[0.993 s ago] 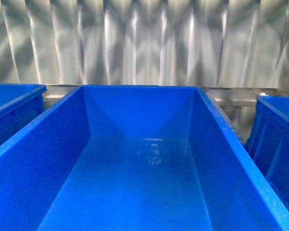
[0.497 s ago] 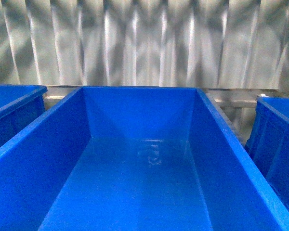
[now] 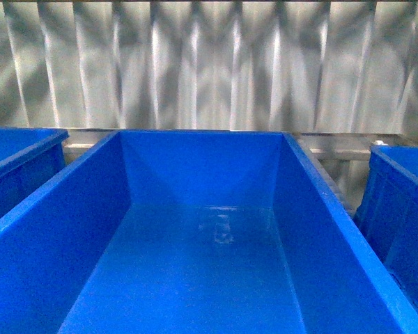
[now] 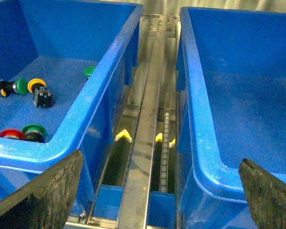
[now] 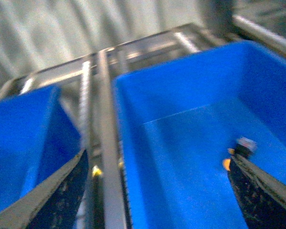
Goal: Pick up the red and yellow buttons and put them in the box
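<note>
While the middle box (image 3: 202,278) in the front view holds nothing, the pick comes first: the left wrist view shows a red button (image 4: 9,134) lying on its side and a yellow button (image 4: 36,85) among green-capped switches (image 4: 34,130) in the left bin (image 4: 105,76). The left gripper (image 4: 157,191) hangs open and empty over the rail (image 4: 145,138) between bins, so I would shift it left, then descend on the red cap, clear of its green neighbour. The right gripper (image 5: 157,191) is spread wide too, over a blurred bin (image 5: 190,143) with a small orange-tinged part (image 5: 240,148).
</note>
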Available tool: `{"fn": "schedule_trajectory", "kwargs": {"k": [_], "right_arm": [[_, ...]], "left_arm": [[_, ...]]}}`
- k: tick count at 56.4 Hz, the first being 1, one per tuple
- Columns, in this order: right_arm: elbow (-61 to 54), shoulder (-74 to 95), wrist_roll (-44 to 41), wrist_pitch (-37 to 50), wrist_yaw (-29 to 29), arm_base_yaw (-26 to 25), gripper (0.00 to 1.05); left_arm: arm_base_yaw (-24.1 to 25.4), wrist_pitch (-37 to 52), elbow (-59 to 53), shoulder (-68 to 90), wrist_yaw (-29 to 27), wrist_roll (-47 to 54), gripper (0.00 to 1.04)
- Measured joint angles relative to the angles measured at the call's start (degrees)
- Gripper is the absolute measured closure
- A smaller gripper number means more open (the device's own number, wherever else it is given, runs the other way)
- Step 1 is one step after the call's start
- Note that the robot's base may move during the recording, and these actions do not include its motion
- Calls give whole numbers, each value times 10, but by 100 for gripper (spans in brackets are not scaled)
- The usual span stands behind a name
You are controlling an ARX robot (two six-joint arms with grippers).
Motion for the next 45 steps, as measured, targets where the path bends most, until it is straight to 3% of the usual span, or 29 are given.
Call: {"fn": "schedule_trajectory", "kwargs": {"k": [2,4,14,19,24,45], "right_arm": [[-22,-16,-45,9,-73,9,32],[-47,-32,-70,17,-92,22,41],[-122,-73,-101,39,-73,47,71],[-149,-95,-106,44,-21,92,86],[-171,-116,-112,49,-19,110,102],[-229,-175,-112,51,-14,112,101]], "left_arm": [[0,0,0,0,0,0,8],[0,0,0,0,0,0,8],[0,0,0,0,0,0,8],[0,0,0,0,0,0,8],[0,0,0,0,0,0,8],[0,0,0,0,0,0,8]]}}
